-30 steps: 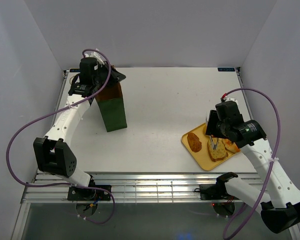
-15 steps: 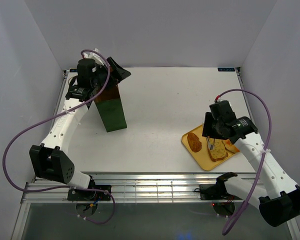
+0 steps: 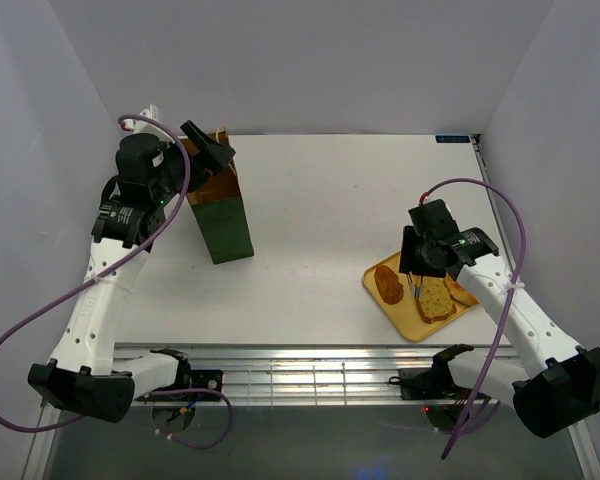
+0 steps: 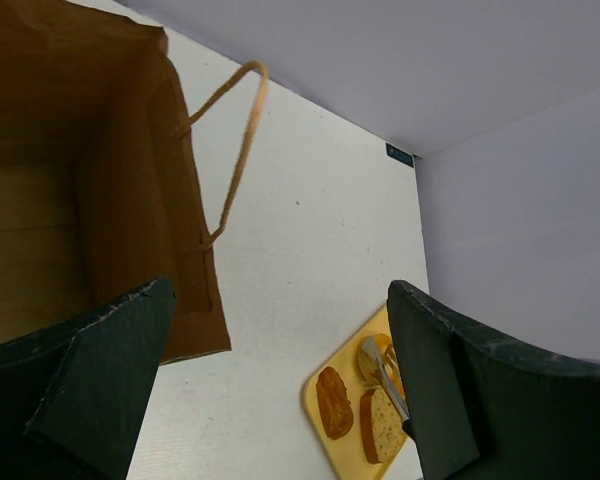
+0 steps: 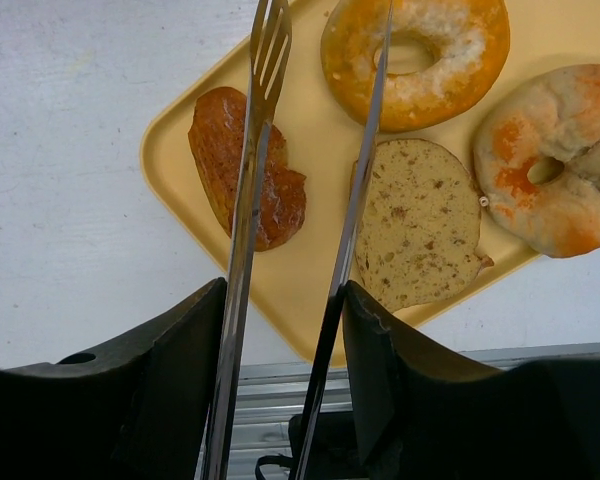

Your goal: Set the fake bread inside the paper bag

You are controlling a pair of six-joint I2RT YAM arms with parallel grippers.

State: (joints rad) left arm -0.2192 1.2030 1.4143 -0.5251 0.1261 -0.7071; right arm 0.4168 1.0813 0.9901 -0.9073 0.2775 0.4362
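The dark green paper bag (image 3: 223,222) stands upright at the back left, its brown inside (image 4: 70,200) and a cord handle (image 4: 236,140) showing in the left wrist view. My left gripper (image 3: 206,151) (image 4: 280,290) hangs open beside the bag's mouth, holding nothing. The fake bread lies on the yellow tray (image 3: 401,307): an oblong roll (image 3: 387,284) (image 5: 245,165), a speckled slice (image 3: 435,299) (image 5: 420,225) and ring-shaped buns (image 5: 415,55) (image 5: 550,170). My right gripper (image 3: 417,268) (image 5: 285,290) is shut on metal tongs (image 5: 250,200). One tong arm crosses the roll, the other runs along the slice's left edge.
The tray (image 5: 300,270) sits near the table's front right edge, with metal rails just beyond it. Grey walls close in the table on the left, back and right. My left arm's purple cable loops out to the left.
My left gripper has opened and drawn back to the left from the bag's rim. My right gripper has moved down with the tongs, toward the tray, and the tong arms have narrowed slightly.
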